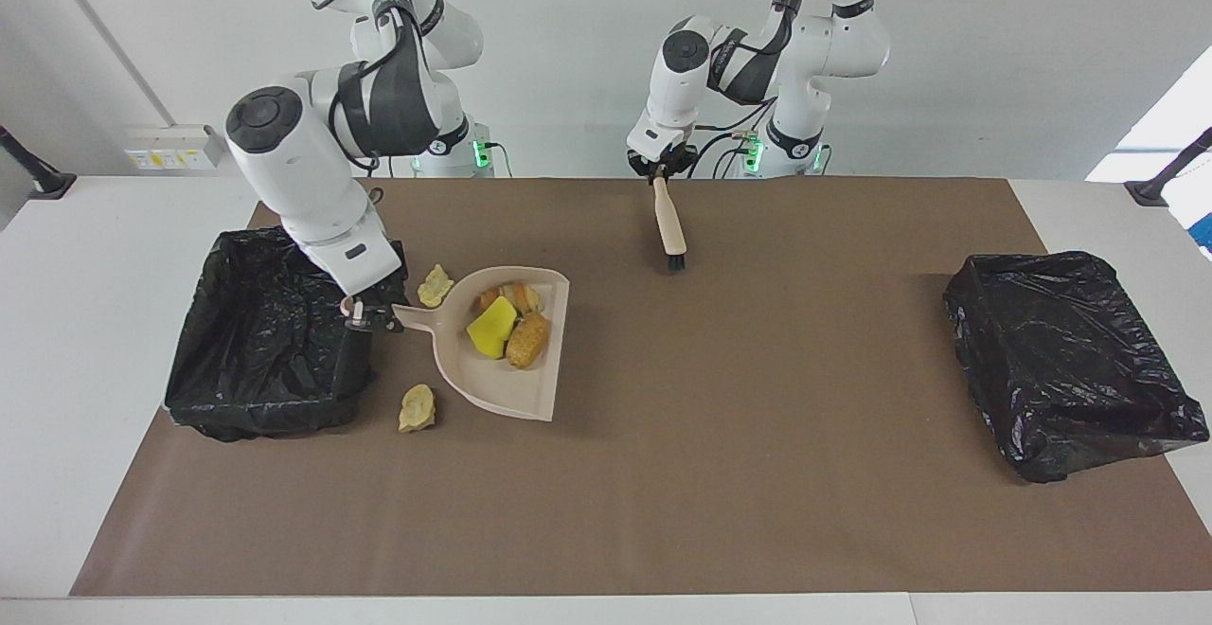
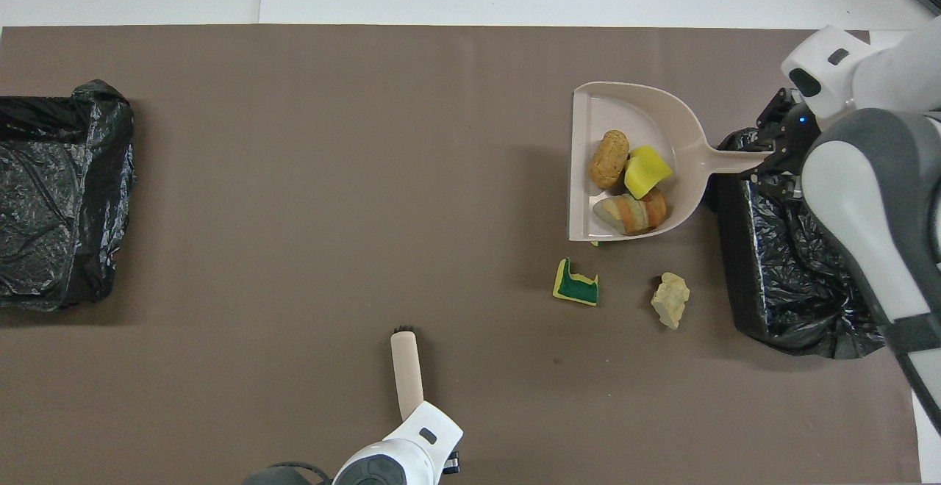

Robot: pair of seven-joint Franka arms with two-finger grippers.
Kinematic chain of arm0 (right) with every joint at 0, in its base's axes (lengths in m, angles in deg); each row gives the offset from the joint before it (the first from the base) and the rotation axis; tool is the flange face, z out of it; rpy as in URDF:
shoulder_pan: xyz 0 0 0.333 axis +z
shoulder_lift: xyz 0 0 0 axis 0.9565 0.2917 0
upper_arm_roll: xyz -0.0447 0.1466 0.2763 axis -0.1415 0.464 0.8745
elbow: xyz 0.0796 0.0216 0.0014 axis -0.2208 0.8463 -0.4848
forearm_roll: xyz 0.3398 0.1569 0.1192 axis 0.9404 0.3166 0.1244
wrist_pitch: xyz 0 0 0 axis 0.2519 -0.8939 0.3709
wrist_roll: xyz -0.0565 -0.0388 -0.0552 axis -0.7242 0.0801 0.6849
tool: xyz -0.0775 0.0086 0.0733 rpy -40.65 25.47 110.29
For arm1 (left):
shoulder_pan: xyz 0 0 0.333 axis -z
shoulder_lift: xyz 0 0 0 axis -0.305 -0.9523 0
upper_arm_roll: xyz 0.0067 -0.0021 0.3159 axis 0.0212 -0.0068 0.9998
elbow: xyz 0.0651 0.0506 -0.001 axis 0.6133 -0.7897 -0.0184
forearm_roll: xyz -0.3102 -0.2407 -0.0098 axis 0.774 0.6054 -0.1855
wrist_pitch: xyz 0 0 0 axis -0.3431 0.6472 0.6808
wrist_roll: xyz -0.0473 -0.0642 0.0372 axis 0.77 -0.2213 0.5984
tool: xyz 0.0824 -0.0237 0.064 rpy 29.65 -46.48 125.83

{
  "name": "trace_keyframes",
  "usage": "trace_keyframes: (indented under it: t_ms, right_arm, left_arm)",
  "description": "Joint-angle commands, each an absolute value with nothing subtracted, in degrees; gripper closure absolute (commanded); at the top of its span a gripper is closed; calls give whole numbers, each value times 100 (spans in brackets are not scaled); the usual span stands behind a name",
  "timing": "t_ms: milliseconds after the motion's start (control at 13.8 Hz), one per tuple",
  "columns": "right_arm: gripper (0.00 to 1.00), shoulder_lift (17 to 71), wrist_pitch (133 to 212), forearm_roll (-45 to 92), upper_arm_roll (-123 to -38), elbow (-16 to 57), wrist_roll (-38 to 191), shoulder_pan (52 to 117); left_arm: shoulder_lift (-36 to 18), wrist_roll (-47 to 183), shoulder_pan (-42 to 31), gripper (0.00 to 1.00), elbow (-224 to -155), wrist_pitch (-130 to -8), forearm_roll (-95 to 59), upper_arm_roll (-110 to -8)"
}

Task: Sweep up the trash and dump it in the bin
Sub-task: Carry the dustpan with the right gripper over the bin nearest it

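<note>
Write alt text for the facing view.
The right pincer holds a beige dustpan by its handle, raised beside a black-lined bin, with three trash pieces in it. The left pincer holds a brush above the brown mat.

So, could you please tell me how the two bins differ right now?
The bin at the right arm's end has the dustpan beside it and trash pieces lying nearby; the bin at the left arm's end has nothing near it. Both are lined with black bags.

Two bins (image 1: pixel 275 331) (image 1: pixel 1070 360), one dustpan (image 1: pixel 511 388), one brush (image 1: pixel 669 227), seven trash pieces (image 1: pixel 492 328)
</note>
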State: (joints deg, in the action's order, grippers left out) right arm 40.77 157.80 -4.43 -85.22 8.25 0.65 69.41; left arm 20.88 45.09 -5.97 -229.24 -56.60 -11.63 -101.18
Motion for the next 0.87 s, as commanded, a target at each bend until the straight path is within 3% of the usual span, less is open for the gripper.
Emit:
trace_keyframes:
  t_ms: [0, 72, 144, 217, 361, 578, 795]
  right_arm:
    - [100, 3904, 15550, -632, -8471, 819, -633, 6366]
    - [100, 3904, 15550, -642, -8471, 819, -1019, 6103]
    - [100, 3895, 15550, -651, -8471, 819, -1276, 5865]
    - [100, 3895, 15559, -668, -8479, 819, -1513, 5663]
    - [100, 3843, 15663, -904, -8479, 819, -2067, 5223]
    - [100, 3755, 15699, -1825, -8471, 871, -2236, 4844]
    - [100, 3693, 15857, -2854, -8471, 1037, -2184, 4852]
  left_arm:
    - [2132, 4555, -554, 91, -23023, -5755, -956, -10078]
    - [2053, 4599, -563, 84, -23015, -5720, -851, -10069]
    - [1991, 4643, -572, 67, -22936, -5685, -824, -10051]
    - [1878, 4808, -641, 57, -22805, -5571, -824, -10042]
    - [1501, 5343, -905, 0, -22419, -5429, -850, -10034]
    - [1323, 5522, -1072, 0, -21900, -5403, -1008, -9815]
    - [1262, 5592, -1082, 0, -21146, -4756, -2112, -9227]
